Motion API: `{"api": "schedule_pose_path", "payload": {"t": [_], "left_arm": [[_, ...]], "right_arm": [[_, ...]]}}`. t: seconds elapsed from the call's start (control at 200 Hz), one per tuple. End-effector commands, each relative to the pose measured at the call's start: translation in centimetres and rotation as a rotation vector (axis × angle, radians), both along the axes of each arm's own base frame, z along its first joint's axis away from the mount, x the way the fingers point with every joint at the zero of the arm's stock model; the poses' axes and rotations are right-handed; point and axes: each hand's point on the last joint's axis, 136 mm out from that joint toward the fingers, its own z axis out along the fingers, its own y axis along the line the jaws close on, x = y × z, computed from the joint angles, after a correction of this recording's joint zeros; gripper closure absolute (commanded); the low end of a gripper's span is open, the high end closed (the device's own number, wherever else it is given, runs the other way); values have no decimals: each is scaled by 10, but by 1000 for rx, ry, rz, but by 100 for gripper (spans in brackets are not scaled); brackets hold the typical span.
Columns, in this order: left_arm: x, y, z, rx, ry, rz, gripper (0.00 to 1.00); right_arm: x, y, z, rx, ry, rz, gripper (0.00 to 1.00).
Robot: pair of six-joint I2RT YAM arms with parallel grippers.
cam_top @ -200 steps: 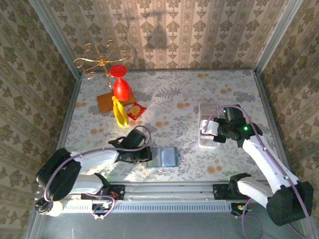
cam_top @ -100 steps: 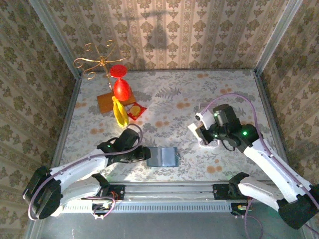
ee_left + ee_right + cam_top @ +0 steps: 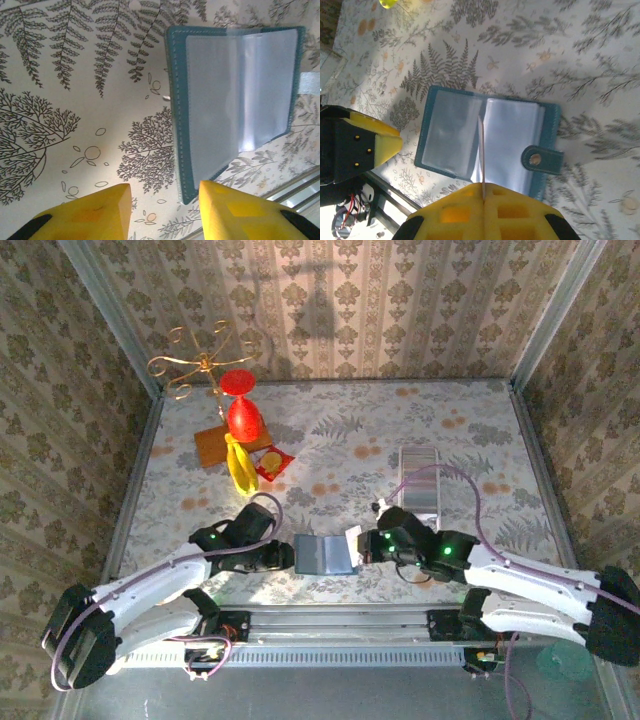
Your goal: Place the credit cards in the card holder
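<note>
One card [image 3: 482, 150] clamped in right pincer [image 3: 484, 190], left pincer [image 3: 165, 192] part-open

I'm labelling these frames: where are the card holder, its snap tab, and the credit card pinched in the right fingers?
card holder [image 3: 450, 137], right wrist view, left clear sleeve.
snap tab [image 3: 536, 159], right wrist view, on its metal stud.
credit card [image 3: 482, 150], right wrist view, its thin white edge.

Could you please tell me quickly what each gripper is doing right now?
Left gripper: open, holding nothing.
Right gripper: closed, holding a card.
</note>
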Motion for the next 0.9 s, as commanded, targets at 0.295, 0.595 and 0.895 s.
{"api": "schedule_pose_path", "payload": {"t": [0.295,0.595,0.895], "left_arm": [[16,-15,16,-31,-35,-25,73],[19,-25,19,-68,-33,-33,90],[18,-35,18,-94,-9,-61,93]], "right_arm": [[17,58,-16,123,-39,-149,100],[23,64,-49,74,-10,-210,100],[26,52,-60,120,-4,-293,100]]}}
